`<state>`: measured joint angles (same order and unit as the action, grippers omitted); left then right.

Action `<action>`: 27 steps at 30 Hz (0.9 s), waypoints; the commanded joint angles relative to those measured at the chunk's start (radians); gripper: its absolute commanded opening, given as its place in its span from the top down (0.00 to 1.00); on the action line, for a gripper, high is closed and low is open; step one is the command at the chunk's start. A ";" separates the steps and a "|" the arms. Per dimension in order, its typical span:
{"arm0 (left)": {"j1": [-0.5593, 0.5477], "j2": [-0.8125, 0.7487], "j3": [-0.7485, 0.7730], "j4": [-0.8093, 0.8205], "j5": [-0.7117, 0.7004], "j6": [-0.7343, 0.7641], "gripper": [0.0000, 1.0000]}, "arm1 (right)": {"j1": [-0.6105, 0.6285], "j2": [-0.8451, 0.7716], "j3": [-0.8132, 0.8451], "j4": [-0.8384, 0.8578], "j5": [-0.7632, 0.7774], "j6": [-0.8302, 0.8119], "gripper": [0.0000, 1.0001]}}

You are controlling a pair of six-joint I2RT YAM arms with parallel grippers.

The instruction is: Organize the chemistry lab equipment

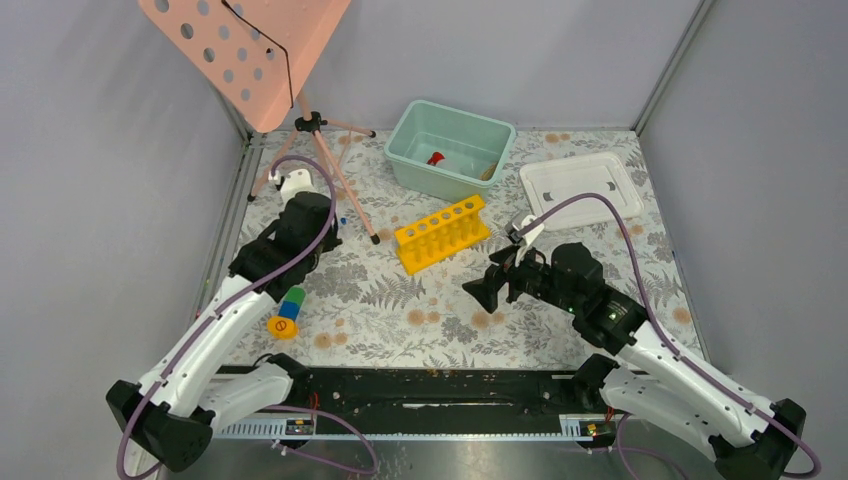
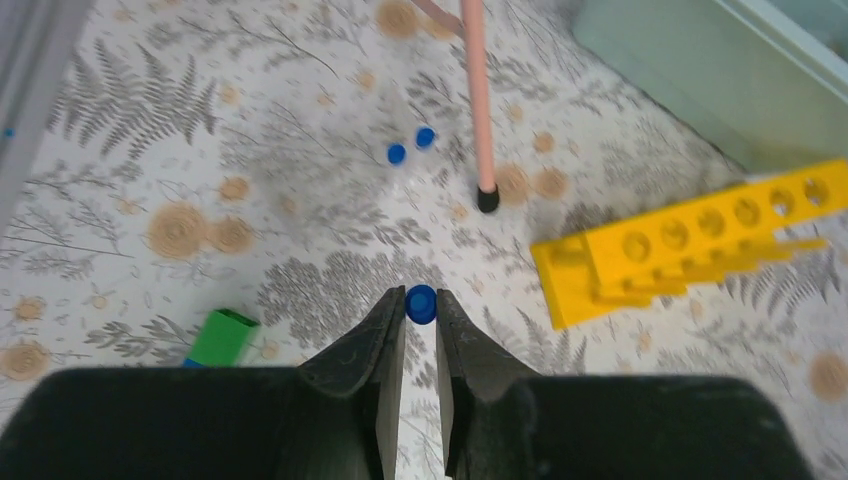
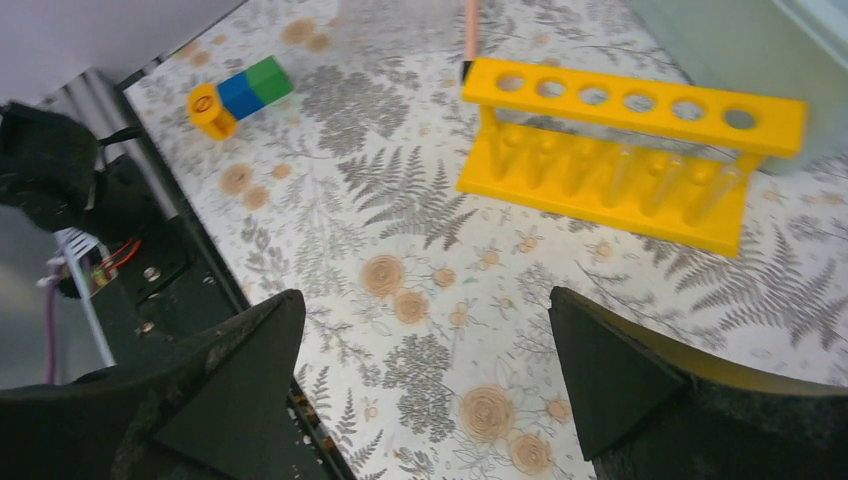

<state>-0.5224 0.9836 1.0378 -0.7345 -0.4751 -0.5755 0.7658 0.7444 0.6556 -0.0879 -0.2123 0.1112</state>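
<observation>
Tube with a blue cap (image 2: pixel 421 304) sits nipped between the tips of the left hand (image 2: pixel 419 316), whose jaws are closed on it with only a sliver of gap. It hangs over the worktop (image 2: pixel 300 230) in the lower middle of the left wrist view, short of the yellow rack (image 2: pixel 690 240) at the right of that frame. Two more blue-capped tubes (image 2: pixel 397 153) stand in a clear holder on the worktop in the upper middle of that view, close together and just left of the pink stand's leg (image 2: pixel 478 100).

In the right wrist view the rack's row of holes shows no blue cap in any of them; whether the pale shapes under the holes are tubes or the rack's own parts I cannot tell. In the top view what looks like the red-capped bottle (image 1: pixel 436 157) lies inside the teal bin (image 1: pixel 445 188) in the upper middle of the frame, just beyond the rack.

The right hand (image 3: pixel 425 310) is spread wide and grips nothing; it hovers over bare worktop near the rack, in the lower half of its own view.

By my reading the job is in its early part: one tube is lifted but not seated, two wait to be collected, and no tube is plainly in the rack; whether the bin is the bottle's proper place I cannot say.
</observation>
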 commanded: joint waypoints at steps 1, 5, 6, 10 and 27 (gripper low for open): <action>0.020 0.023 -0.028 0.130 -0.185 0.019 0.84 | 0.005 -0.053 -0.018 -0.021 0.204 0.036 0.01; 0.027 0.044 -0.098 0.243 -0.240 0.005 0.84 | 0.004 -0.075 -0.028 -0.006 0.180 0.047 0.01; 0.032 0.051 -0.110 0.258 -0.250 -0.004 0.84 | 0.005 -0.076 -0.026 -0.009 0.177 0.049 0.01; 0.055 0.094 -0.134 0.290 -0.228 -0.027 0.83 | 0.005 -0.084 -0.014 -0.032 0.184 0.048 0.00; 0.170 0.219 -0.139 0.343 -0.066 -0.075 0.83 | 0.005 -0.087 -0.032 0.001 0.140 0.037 0.01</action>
<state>-0.3698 1.1816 0.8978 -0.4541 -0.5922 -0.6292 0.7658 0.6617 0.6239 -0.1230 -0.0696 0.1528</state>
